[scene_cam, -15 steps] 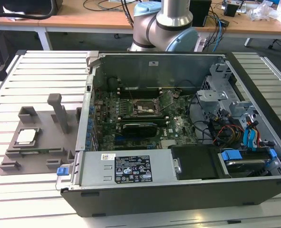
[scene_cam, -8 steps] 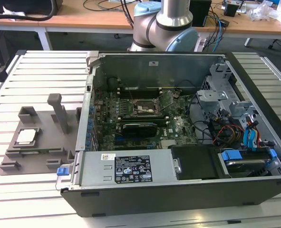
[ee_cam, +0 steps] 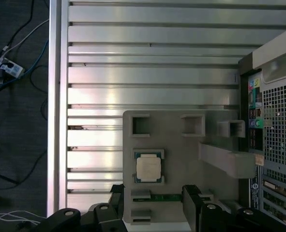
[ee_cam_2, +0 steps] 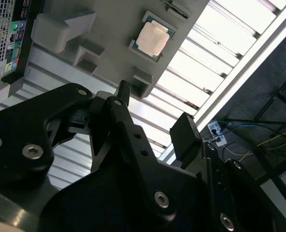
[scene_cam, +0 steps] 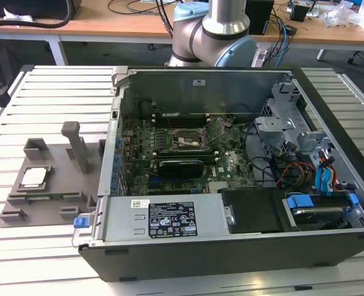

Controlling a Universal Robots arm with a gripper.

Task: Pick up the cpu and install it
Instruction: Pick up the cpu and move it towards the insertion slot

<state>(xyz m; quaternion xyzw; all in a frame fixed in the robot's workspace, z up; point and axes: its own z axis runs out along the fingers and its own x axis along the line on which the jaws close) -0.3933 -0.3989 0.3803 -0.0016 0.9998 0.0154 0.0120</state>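
The cpu (scene_cam: 34,177) is a small silvery square chip lying flat in a recess of the grey plastic tray (scene_cam: 55,188), at the exterior view's left of the open computer case. Both wrist views show the cpu (ee_cam: 148,168) (ee_cam_2: 152,39) from above in its recess on the tray (ee_cam: 181,154). My gripper (ee_cam: 154,194) (ee_cam_2: 155,108) hangs well above the tray, open, with nothing between its black fingers (ee_cam_2: 184,126). The cpu lies a little beyond the fingertips, apart from them. The dark socket (scene_cam: 185,143) with its metal frame sits on the motherboard inside the case.
The case (scene_cam: 231,160) lies open on a slatted aluminium table (scene_cam: 58,86), with drive cages and cables at the exterior view's right. A tall grey post (scene_cam: 76,145) and blocks stand up from the tray. The table's edge (ee_cam: 55,96) borders dark floor with cables.
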